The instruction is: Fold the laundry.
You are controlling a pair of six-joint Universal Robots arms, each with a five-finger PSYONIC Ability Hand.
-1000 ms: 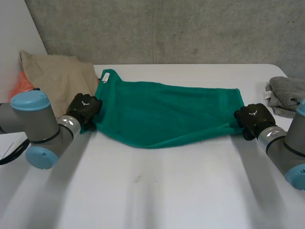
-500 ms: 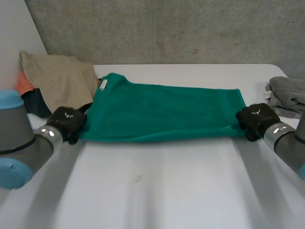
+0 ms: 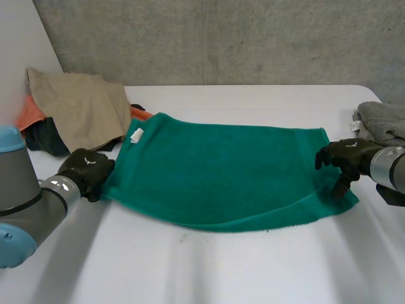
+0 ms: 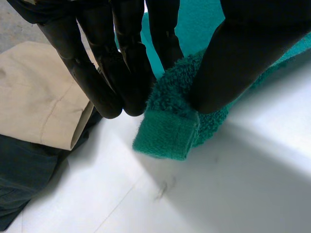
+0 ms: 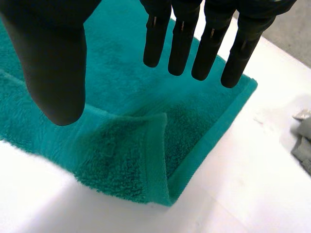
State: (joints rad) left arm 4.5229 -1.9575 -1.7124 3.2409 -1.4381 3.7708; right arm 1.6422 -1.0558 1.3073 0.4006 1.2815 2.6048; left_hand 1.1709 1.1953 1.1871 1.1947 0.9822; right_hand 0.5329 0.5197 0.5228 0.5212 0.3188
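white table (image 3: 209, 272) under green towel (image 3: 221, 171); grey concrete wall (image 3: 221, 38) behind

Head view: high, distant, looking down at table (image 3: 209, 266). Wrist views: close above green towel (image 3: 215, 171), shared by all.

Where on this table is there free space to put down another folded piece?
The widest bare patch is the near side of the table, in front of the green towel. A narrower strip runs behind the towel, toward the wall. Crowded: the far left corner with the beige cloth pile, and the right edge with the grey cloth.
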